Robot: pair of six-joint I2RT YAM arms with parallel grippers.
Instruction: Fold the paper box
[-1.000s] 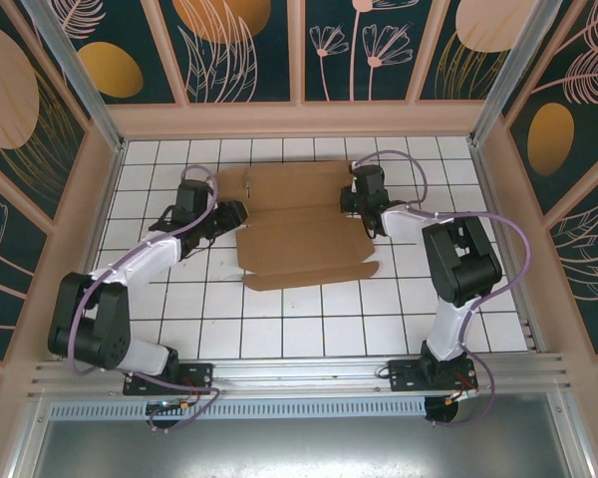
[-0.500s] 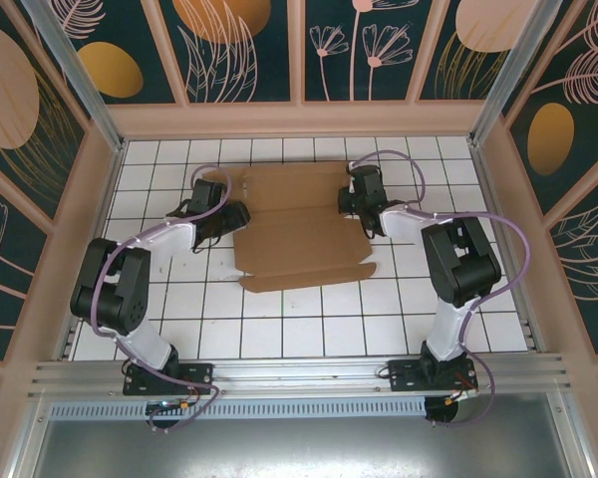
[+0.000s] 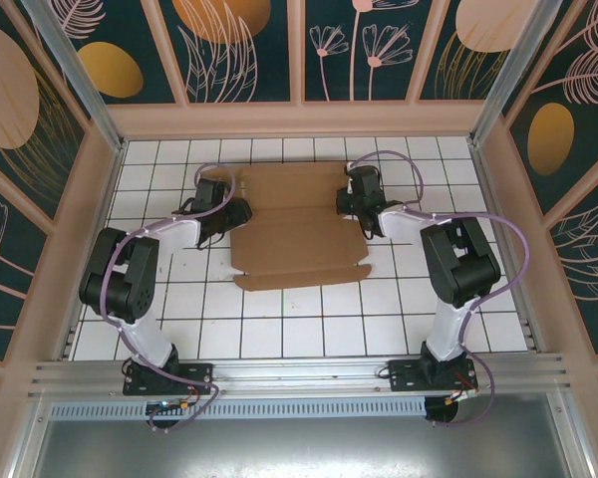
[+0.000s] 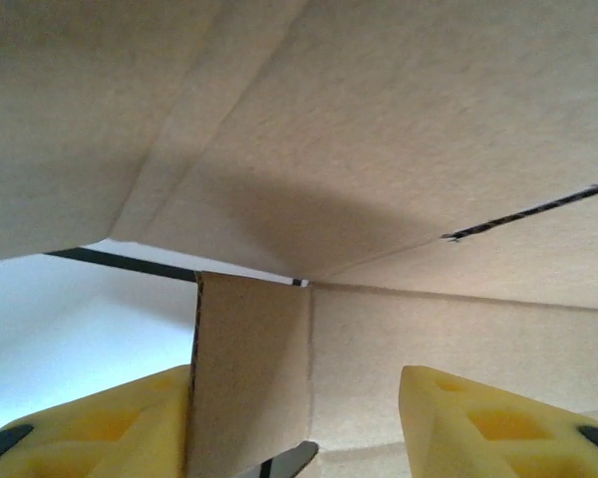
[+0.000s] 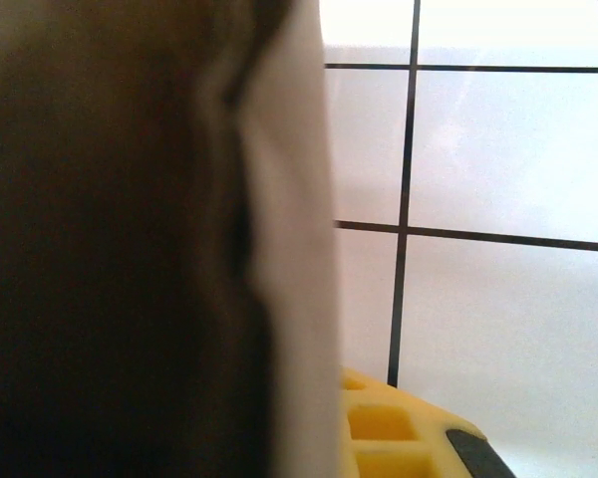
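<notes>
Near side: white tiled table (image 3: 279,324), both arm bases at 6 o'clock edge. Past centre, toward 12 o'clock: paper box (image 3: 299,224), lying flat and opened out, narrow strip along its 6 o'clock side. Left gripper (image 3: 235,212) at box's 9 o'clock edge, fingers (image 4: 130,423) spread; upright flap (image 4: 249,378) between them, close to left finger. Right gripper (image 3: 349,204) at box's 3 o'clock edge, pinching cardboard edge.

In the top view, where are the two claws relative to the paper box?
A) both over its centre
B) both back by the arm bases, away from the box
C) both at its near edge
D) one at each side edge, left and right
D: the left claw is at the left edge of the paper box and the right claw is at its right edge.
</notes>
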